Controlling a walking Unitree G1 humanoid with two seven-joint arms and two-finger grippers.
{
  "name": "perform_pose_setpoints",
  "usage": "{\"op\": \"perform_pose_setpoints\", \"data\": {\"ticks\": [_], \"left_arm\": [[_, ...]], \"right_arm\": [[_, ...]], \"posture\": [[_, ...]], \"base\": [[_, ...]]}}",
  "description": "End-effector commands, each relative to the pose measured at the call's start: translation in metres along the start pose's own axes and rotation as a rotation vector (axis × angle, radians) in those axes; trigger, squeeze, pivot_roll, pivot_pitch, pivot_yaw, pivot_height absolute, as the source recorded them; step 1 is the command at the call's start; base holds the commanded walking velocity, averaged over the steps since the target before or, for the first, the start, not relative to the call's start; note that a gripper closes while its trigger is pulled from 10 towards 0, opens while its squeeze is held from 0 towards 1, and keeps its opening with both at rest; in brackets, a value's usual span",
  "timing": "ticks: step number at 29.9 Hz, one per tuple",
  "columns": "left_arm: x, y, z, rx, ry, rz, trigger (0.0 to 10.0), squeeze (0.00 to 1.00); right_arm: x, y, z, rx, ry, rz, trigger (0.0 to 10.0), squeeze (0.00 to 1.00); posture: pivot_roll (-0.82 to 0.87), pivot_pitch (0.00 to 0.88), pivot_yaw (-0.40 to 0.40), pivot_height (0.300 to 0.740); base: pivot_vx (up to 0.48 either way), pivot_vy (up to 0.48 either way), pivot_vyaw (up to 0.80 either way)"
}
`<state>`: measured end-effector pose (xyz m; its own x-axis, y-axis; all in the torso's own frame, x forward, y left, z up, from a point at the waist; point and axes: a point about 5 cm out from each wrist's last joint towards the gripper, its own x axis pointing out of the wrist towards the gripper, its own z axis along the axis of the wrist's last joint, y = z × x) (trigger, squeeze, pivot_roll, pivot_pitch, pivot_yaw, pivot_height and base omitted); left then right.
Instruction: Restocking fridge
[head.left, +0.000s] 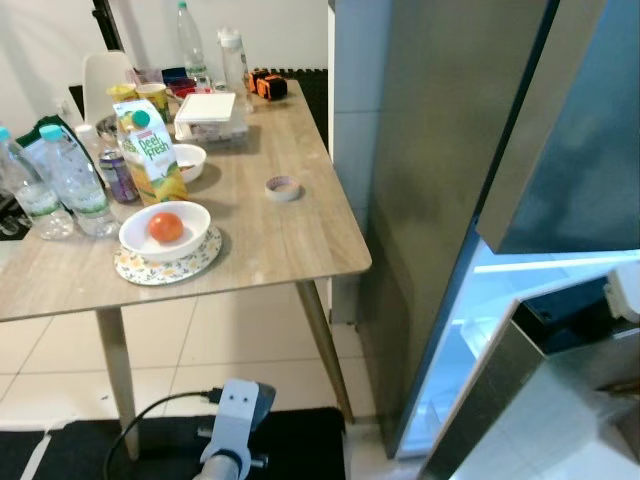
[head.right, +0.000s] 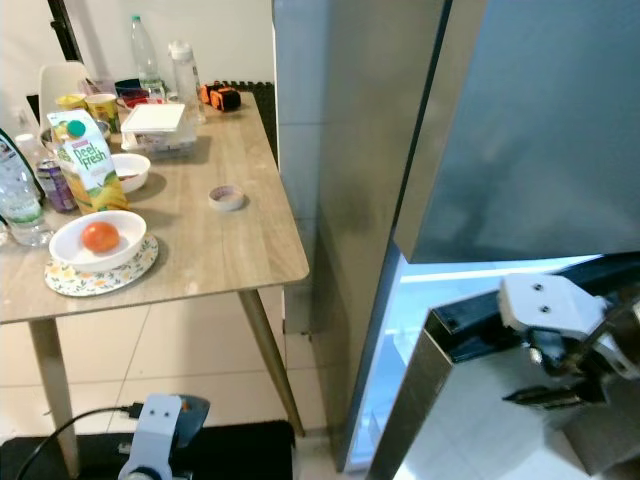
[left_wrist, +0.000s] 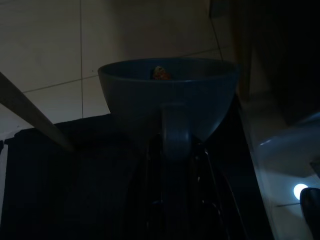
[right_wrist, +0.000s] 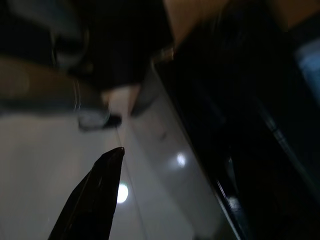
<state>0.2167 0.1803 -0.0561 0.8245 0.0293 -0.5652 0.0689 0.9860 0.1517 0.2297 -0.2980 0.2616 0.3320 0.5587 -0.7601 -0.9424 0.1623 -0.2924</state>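
1. the fridge (head.right: 480, 130) stands on the right with its lower door (head.right: 460, 400) swung partly open — bluish light spills from the gap, so access looks made, but nothing from the table appears to have gone in yet.
2. the right gripper (head.right: 560, 385) is low on the right, at the top edge of that open door; whether its jaws are clamped on the edge or just resting there i cannot tell, and the blurred right wrist view shows one black finger (right_wrist: 92, 200) and little else.
3. the left gripper (left_wrist: 172, 150) hangs low by the floor on the near left, holding a bowl (left_wrist: 167, 95) by its handle, jaws closed on it, with something small and orange-red inside.
4. the rest of the stock waits on the wooden table (head.left: 270, 240) to the left: a juice carton (head.left: 152, 155), water bottles (head.left: 60, 185), a tomato (head.left: 166, 227) in a white dish (head.left: 165, 232) on a patterned plate, a lidded white container (head.left: 208, 112).
5. judged from this, restocking is barely begun — the held bowl looks like the first item, and nearly everything is left.
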Motion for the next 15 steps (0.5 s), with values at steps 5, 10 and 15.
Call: {"op": "perform_pose_setpoints", "data": {"ticks": [5,10,15], "left_arm": [[0.002,-0.003,0.004,0.015,-0.003,-0.023,10.0,0.00],[0.004,-0.002,0.007,0.025,-0.006,-0.028,10.0,0.00],[0.005,0.000,0.010,0.036,-0.010,-0.034,10.0,0.00]], "right_arm": [[-0.016,0.005,0.039,-0.112,-0.278,-0.055,10.0,0.00],[-0.026,0.013,0.058,-0.190,-0.465,-0.080,10.0,0.00],[-0.031,0.020,0.066,-0.208,-0.600,-0.108,10.0,0.00]], "posture": [[-0.23,0.000,0.044,0.740],[-0.24,0.000,0.066,0.740],[-0.24,0.000,0.077,0.740]], "base": [[0.000,0.000,0.00],[0.000,0.000,0.00],[0.000,0.000,0.00]]}}
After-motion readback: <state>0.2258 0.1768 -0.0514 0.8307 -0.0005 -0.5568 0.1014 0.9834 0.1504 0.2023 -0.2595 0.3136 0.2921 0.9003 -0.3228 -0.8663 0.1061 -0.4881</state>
